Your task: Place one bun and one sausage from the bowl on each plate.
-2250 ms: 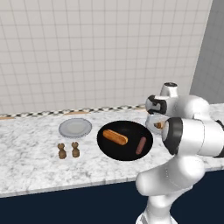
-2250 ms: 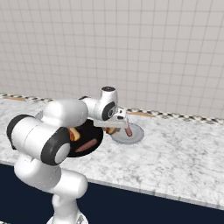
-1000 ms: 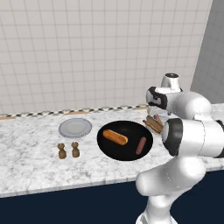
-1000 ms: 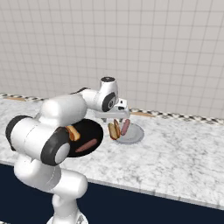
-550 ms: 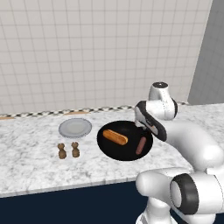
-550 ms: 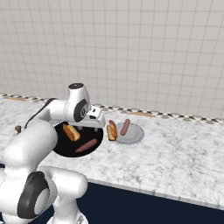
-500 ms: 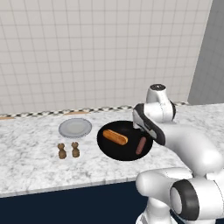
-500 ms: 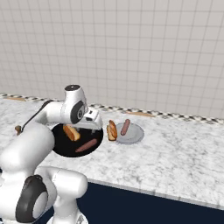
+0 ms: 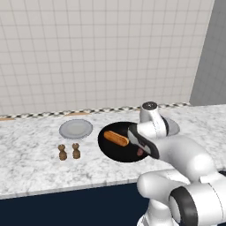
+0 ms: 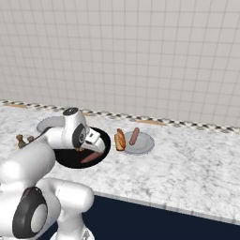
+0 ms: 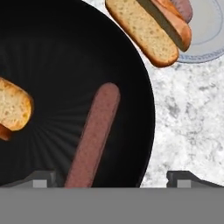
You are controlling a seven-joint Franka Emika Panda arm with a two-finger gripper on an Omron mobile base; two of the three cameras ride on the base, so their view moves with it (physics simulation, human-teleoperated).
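Over the black bowl (image 11: 65,52) on the marble table (image 10: 187,168), my fingers (image 11: 111,177) stand wide apart with nothing between them. One sausage (image 11: 92,135) lies straight below me, its near end between the tips, and a bun (image 11: 13,109) rests beside it in the bowl. The near plate (image 10: 143,143) already carries a bun and a sausage; the far plate (image 9: 76,129) is bare, close to two small brown shakers (image 9: 69,151). The sausage is thin and round — if I close off its centre it could roll away or pivot in the grip. Carrying it across, a low swing might clip the shakers — I judge that the bigger risk.
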